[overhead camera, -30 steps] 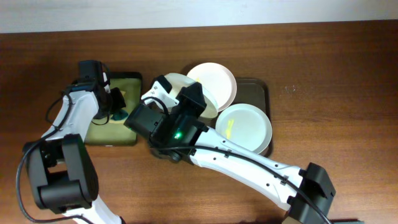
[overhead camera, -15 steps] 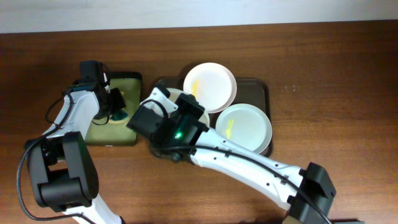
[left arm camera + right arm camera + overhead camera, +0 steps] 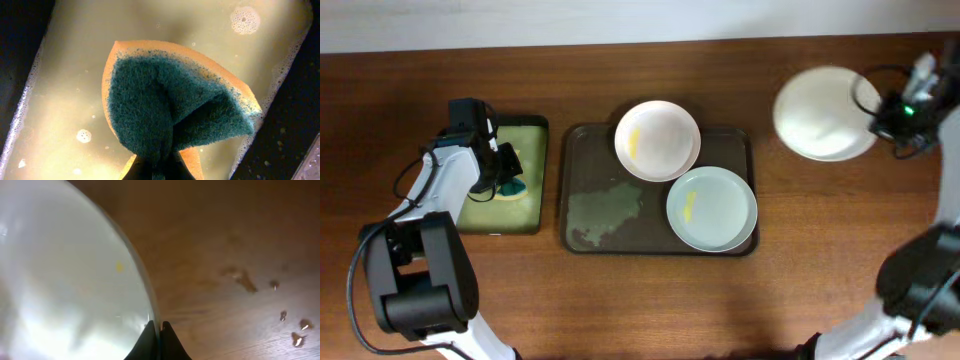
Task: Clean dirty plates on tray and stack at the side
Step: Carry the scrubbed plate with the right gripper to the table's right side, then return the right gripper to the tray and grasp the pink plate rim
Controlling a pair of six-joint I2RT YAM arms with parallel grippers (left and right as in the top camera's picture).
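The dark brown tray [image 3: 590, 160] holds two plates: a white plate [image 3: 658, 140] with a yellow smear on its left side, and a bluish-grey plate [image 3: 712, 207] with a yellow smear at front right. A wet patch lies on the tray's left half. My right gripper [image 3: 876, 117] is shut on the rim of a third white plate [image 3: 820, 113], held at the far right; in the right wrist view the plate [image 3: 65, 280] fills the left side. My left gripper [image 3: 508, 182] is shut on a green-and-orange sponge [image 3: 170, 110] over the small soapy tray [image 3: 525, 205].
The small black tray with yellow-green soapy water [image 3: 75, 65] stands left of the brown tray. Water drops [image 3: 295, 325] lie on the wooden table [image 3: 820, 270] at the right.
My right arm has swung from over the tray's left side to the far right of the table, carrying one white plate with it. The left arm has stayed put.
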